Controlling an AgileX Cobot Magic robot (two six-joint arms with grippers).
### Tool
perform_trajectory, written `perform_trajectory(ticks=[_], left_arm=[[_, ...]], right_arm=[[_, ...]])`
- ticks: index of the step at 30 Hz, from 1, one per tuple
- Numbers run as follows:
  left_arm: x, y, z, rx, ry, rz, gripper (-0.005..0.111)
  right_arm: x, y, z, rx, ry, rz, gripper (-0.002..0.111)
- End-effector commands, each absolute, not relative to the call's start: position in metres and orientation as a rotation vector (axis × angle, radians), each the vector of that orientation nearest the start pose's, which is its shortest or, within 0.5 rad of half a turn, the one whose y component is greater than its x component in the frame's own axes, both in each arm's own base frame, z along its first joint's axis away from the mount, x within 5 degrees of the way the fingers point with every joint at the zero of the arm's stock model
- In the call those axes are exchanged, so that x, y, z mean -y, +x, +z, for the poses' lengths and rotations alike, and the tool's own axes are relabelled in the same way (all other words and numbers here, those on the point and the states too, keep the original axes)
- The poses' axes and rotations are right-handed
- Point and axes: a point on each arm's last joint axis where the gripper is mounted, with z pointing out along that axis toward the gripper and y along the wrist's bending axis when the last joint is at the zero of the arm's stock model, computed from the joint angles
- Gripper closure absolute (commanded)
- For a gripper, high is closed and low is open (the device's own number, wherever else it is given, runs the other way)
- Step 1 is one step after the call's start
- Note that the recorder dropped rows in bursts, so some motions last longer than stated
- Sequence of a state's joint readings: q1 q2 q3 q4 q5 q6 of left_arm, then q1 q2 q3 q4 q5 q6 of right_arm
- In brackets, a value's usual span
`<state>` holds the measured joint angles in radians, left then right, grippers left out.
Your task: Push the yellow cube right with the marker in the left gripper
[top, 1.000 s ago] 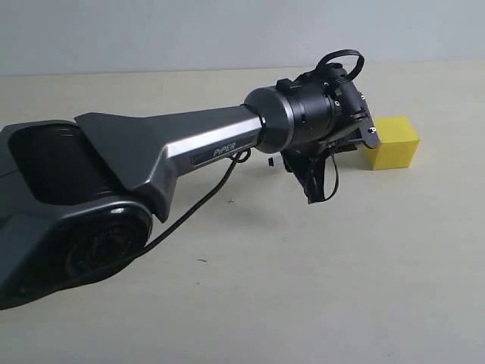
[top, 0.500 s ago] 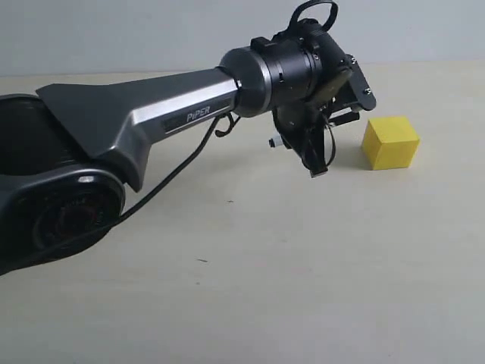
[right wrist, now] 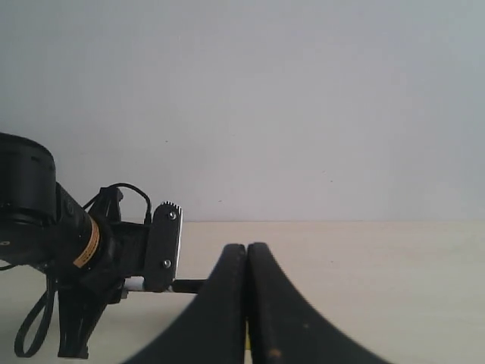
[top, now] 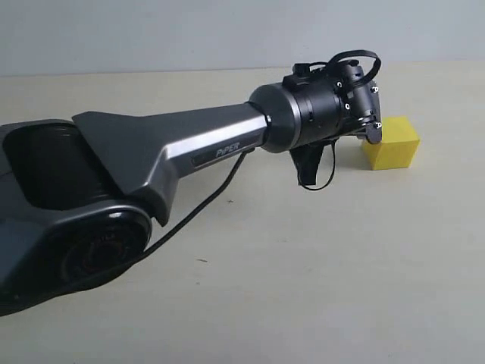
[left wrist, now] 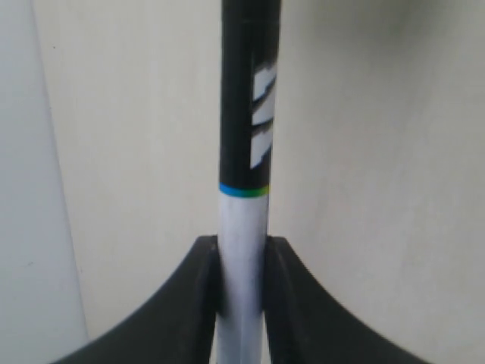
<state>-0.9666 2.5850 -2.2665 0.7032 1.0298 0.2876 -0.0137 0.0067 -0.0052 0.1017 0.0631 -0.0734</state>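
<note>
Left gripper (left wrist: 242, 254) is clamped on the marker (left wrist: 244, 220), jaws pinching the white barrel and the black cap pointing away over the table (top: 303, 303). Right gripper (right wrist: 247, 303) has its fingers pressed together on nothing. The yellow cube (top: 392, 142) sits flat on the table toward the right of the exterior view. The left gripper's head is just beside it and overlaps its upper left corner from this angle; I cannot tell whether they touch. The marker is hidden behind the wrist in the exterior view, so its height and line against the cube are unknown. Risks, as judged:

- The gripper body meets the cube before the marker does.
- A push off the cube's centre turns it instead of sliding it.
- A marker set too high tips the cube or rides over it.
- The thin barrel pivots in the jaws under side load.

Room: there is bare table right of the cube to the frame edge and open table in front, with the far table edge and wall behind. The right gripper does not show in the exterior view, so I cannot tell whether it stands in the push path.
</note>
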Motion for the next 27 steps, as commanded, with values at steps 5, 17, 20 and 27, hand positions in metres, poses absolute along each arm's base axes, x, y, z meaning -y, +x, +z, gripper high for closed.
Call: perform_trajectory(ticks=[5, 17, 20, 27], left_arm=[[0.419, 0.352, 0.124, -1.822, 1.766, 0.679, 0.107], [0.422, 0.359, 0.120, -1.852, 1.725, 0.619, 0.107], [0.423, 0.360, 0.114, -1.865, 1.739, 0.626, 0.107], [0.424, 0.360, 0.113, -1.866, 1.742, 0.626, 0.107]], right_arm=[[0.001, 0.056, 0.208, -1.542, 0.028, 0.008, 0.108], [0.001, 0.056, 0.208, -1.542, 0.028, 0.008, 0.108], [0.001, 0.056, 0.208, -1.542, 0.028, 0.008, 0.108], [0.001, 0.056, 0.208, -1.542, 0.028, 0.008, 0.108]])
